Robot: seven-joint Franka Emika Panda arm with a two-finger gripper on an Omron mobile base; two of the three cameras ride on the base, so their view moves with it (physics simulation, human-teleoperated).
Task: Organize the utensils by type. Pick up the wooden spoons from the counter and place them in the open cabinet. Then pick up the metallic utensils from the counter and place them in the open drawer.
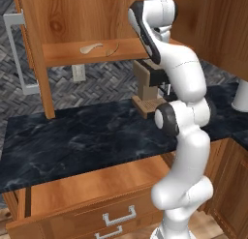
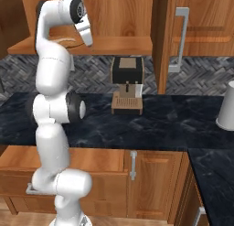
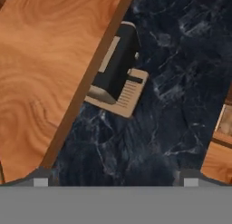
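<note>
Two wooden spoons lie on the shelf of the open cabinet [image 1: 68, 54], a pale tan one [image 1: 91, 48] and a darker one [image 1: 112, 50] to its right. My gripper [image 3: 115, 180] is open, its fingertips [image 3: 41, 180] set wide apart with nothing between them. It hangs high and looks down past the shelf's front edge [image 3: 45, 60] onto the black counter [image 3: 181, 82]. Below the counter [image 1: 87, 136] the drawer [image 1: 87, 185] is pulled out, and its wooden bottom is bare where it shows. The metallic utensils are out of view.
A coffee machine [image 1: 147, 88] [image 3: 115, 73] stands on the counter under the shelf's right end. The cabinet door [image 1: 19, 54] with its silver bar handle swings out at the left. A white container [image 2: 227, 106] sits far right on the counter.
</note>
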